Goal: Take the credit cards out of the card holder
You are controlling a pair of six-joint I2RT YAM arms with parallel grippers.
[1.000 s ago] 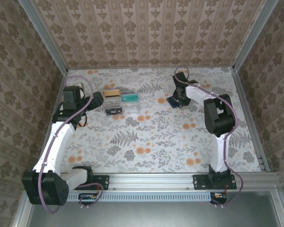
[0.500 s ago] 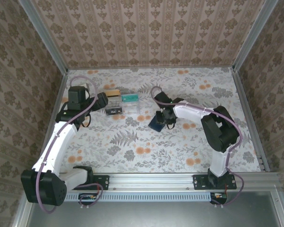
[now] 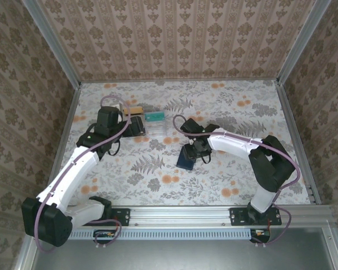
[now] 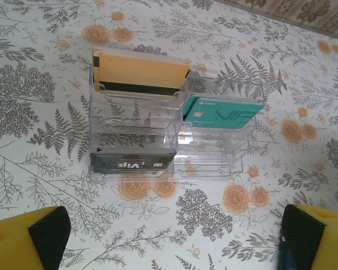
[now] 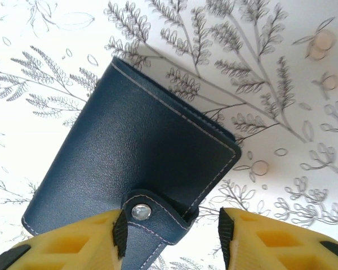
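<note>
Right wrist: card holder closed; flat

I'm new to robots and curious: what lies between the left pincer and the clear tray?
Nothing: in the left wrist view, that stretch is bare flowered table, from the open left pincer to the clear tray.

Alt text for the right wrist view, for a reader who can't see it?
A closed dark navy blue card holder with a stitched snap strap lies flat on the white floral-print table. The right gripper's yellow fingers sit open on either side of its strap end.
</note>
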